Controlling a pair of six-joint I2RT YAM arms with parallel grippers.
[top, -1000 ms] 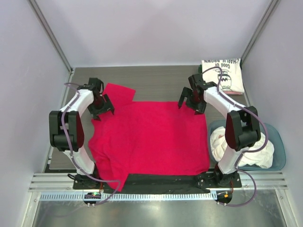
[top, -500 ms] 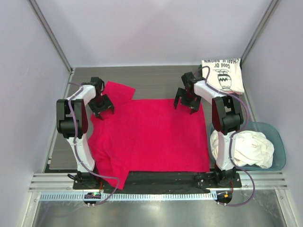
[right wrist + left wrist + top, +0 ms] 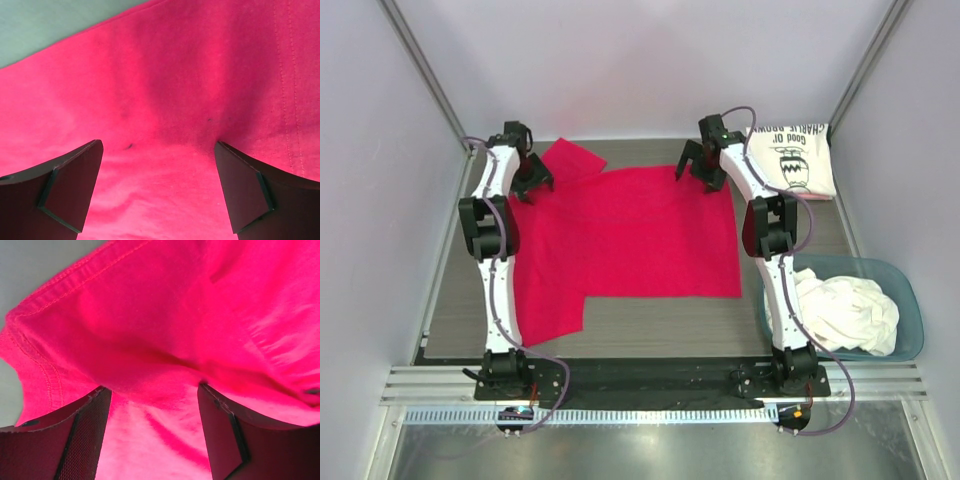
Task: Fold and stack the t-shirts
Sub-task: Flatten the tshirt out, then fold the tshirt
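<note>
With the red t-shirt (image 3: 630,235) lying flat mid-surface (image 3: 650,325) and the left gripper (image 3: 532,184) and right gripper (image 3: 698,174) both spread open over its far corners, pinch both corners squarely, lift level, fold evenly.

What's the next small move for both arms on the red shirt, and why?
Probably lift the left gripper and right gripper straight up off the red t-shirt. It lies spread flat on the table. Both sit at its far corners, fingers apart, with cloth under them. Rising clear would let them start folding the far-left sleeve.
</note>
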